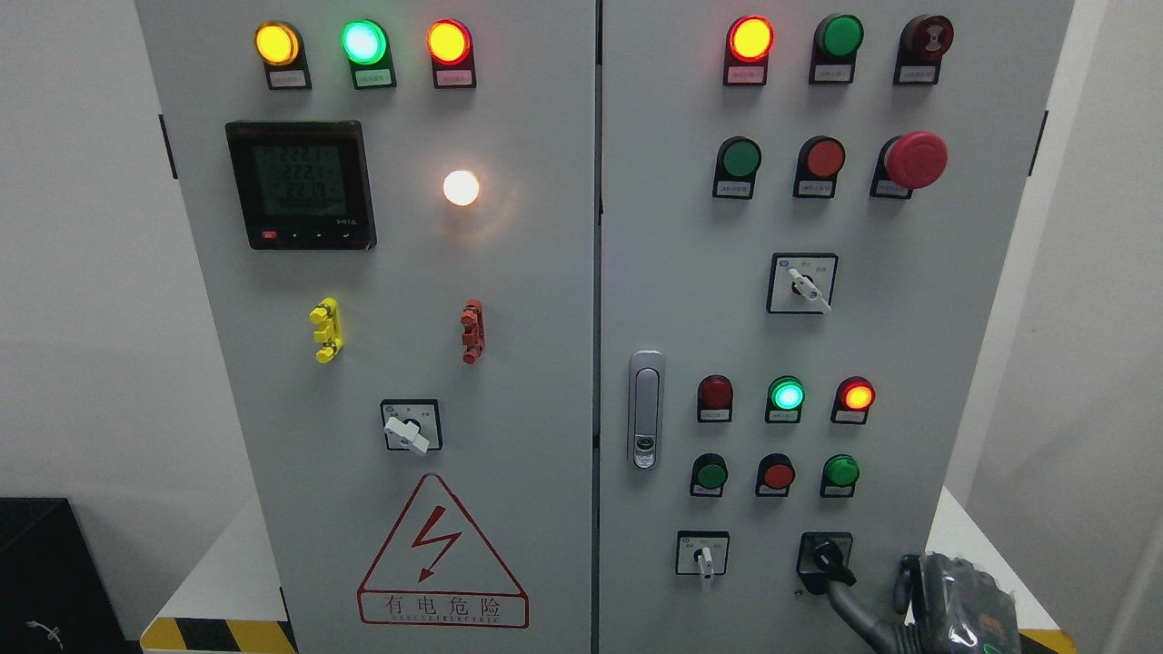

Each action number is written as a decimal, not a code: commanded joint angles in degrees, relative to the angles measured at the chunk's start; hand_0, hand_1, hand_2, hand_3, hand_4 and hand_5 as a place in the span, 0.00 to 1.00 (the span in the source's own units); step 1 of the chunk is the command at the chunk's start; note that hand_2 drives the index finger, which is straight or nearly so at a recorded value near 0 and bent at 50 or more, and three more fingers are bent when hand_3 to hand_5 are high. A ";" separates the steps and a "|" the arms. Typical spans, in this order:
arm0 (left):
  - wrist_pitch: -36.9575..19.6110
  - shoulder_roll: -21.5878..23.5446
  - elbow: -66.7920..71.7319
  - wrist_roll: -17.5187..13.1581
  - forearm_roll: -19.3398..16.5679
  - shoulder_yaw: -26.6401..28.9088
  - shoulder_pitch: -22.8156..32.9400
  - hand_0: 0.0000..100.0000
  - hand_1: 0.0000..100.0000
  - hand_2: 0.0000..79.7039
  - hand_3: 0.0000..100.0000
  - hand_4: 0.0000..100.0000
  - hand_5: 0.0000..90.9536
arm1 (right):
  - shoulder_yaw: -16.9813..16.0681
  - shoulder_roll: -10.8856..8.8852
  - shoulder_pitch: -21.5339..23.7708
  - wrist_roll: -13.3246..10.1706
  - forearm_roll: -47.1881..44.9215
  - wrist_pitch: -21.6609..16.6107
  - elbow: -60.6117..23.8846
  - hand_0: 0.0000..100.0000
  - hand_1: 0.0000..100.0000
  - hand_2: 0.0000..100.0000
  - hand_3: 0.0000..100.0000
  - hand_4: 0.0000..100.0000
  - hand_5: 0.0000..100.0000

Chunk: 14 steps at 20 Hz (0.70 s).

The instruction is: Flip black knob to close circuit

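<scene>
The black knob [827, 558] sits in a black square plate at the lower right of the grey cabinet's right door [690, 227]. Its short lever points down and to the right. My right hand [940, 604] comes in at the bottom right corner, just right of and below the knob. One grey finger [849, 609] stretches up and left, and its tip meets the lever's lower end. The other fingers are loosely bent beside the palm and hold nothing. My left arm does not show.
A white-levered selector [702, 556] sits left of the knob, with two more selectors [804, 283] [409, 429] higher up. Lit and unlit lamps and push buttons, a red mushroom stop button [916, 159], a door latch [645, 409] and a meter [301, 184] fill the panel.
</scene>
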 commanded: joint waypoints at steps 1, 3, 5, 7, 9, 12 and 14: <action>-0.04 0.00 1.23 -0.03 -1.14 -1.14 0.00 0.12 0.56 0.00 0.00 0.00 0.00 | 0.68 0.21 0.41 -0.50 -0.13 -0.20 -0.32 0.00 0.24 0.77 0.94 0.77 0.85; 0.05 0.00 1.23 -0.03 -1.23 -1.14 0.00 0.12 0.56 0.00 0.00 0.00 0.00 | 0.77 0.39 0.59 -0.50 -0.13 -0.20 -0.32 0.00 0.24 0.77 0.94 0.77 0.85; -0.04 0.00 1.23 -0.03 -1.23 -1.14 0.00 0.12 0.56 0.00 0.00 0.00 0.00 | 1.38 0.39 0.94 -0.67 -0.05 -0.29 -0.59 0.00 0.24 0.77 0.94 0.77 0.85; 0.04 0.00 1.23 -0.03 -1.23 -1.14 0.00 0.12 0.56 0.00 0.00 0.00 0.00 | 1.91 0.48 1.11 -0.67 -0.05 -0.29 -0.85 0.00 0.24 0.77 0.94 0.77 0.85; 0.04 0.00 1.23 -0.03 -1.23 -1.23 0.00 0.12 0.56 0.00 0.00 0.00 0.00 | 2.18 0.56 1.38 -0.67 -0.05 -0.29 -1.11 0.00 0.24 0.77 0.94 0.77 0.85; 0.05 0.00 1.23 -0.03 -1.23 -1.14 0.00 0.12 0.56 0.00 0.00 0.00 0.00 | 2.35 0.65 1.90 -0.67 0.04 -0.38 -1.38 0.00 0.24 0.77 0.94 0.77 0.85; 0.05 0.00 1.23 -0.03 -1.14 -1.14 0.00 0.12 0.56 0.00 0.00 0.00 0.00 | 3.05 0.65 2.34 -0.76 0.13 -0.55 -1.73 0.00 0.24 0.77 0.94 0.77 0.85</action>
